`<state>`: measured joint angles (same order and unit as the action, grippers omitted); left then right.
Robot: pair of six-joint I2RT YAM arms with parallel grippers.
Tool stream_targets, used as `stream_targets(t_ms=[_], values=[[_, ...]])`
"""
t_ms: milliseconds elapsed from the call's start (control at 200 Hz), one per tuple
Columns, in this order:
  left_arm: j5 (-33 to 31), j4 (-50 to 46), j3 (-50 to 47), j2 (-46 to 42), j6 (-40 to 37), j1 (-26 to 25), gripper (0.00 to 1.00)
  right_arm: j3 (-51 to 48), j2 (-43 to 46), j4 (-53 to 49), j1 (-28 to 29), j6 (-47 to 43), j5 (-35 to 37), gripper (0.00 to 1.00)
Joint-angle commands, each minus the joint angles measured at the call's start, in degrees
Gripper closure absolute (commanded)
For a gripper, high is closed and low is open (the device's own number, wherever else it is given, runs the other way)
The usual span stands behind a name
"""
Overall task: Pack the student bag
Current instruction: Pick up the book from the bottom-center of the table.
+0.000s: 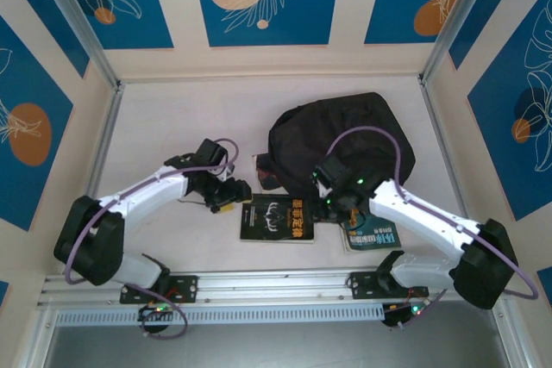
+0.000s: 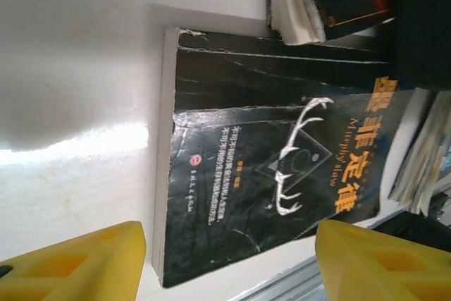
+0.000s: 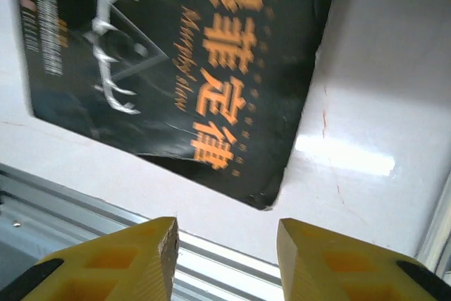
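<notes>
While both arms are standing at the near edge, the student bag [image 1: 345, 137] is lying slumped on the counter [image 1: 172, 127], right of centre and toward the far edge. Its long axis is running roughly left-right with a slight tilt; which way its opening is facing can't be told.

The left arm is showing a bent elbow, forearm pointing right. The left end effector [image 1: 226, 194] is hovering just left of a black book [image 1: 278, 217] that is lying flat at centre near the near edge. Its yellow fingers [image 2: 77, 262] are standing wide apart with nothing between them.

The right arm's forearm is pointing left and away, and the right end effector [image 1: 335, 202] is hanging at the bag's near side, between the black book and a teal book [image 1: 373, 235]. Its fingers [image 3: 123, 262] are parted, gripping nothing.

Another book [image 1: 262, 170], partly hidden, is lying just beside the bag's left side.
</notes>
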<state>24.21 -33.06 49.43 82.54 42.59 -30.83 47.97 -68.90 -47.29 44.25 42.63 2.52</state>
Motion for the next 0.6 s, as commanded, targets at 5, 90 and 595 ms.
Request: stream_targets(t_ms=[5,90,595], values=[[1.1,2.3,-1.6,2.8,-2.4,-1.2,0.37,-1.9,-1.9,4.8,2.0,4.7,1.0,0.60],[1.0,3.9,-2.9,4.6,-3.2,-1.4,0.38,-3.1,-4.3,5.6,3.1,5.5,3.7,0.60],[8.9,13.1,-4.0,10.4,-1.6,-3.6,0.39,-4.9,-16.7,8.7,4.0,5.5,4.2,0.62]])
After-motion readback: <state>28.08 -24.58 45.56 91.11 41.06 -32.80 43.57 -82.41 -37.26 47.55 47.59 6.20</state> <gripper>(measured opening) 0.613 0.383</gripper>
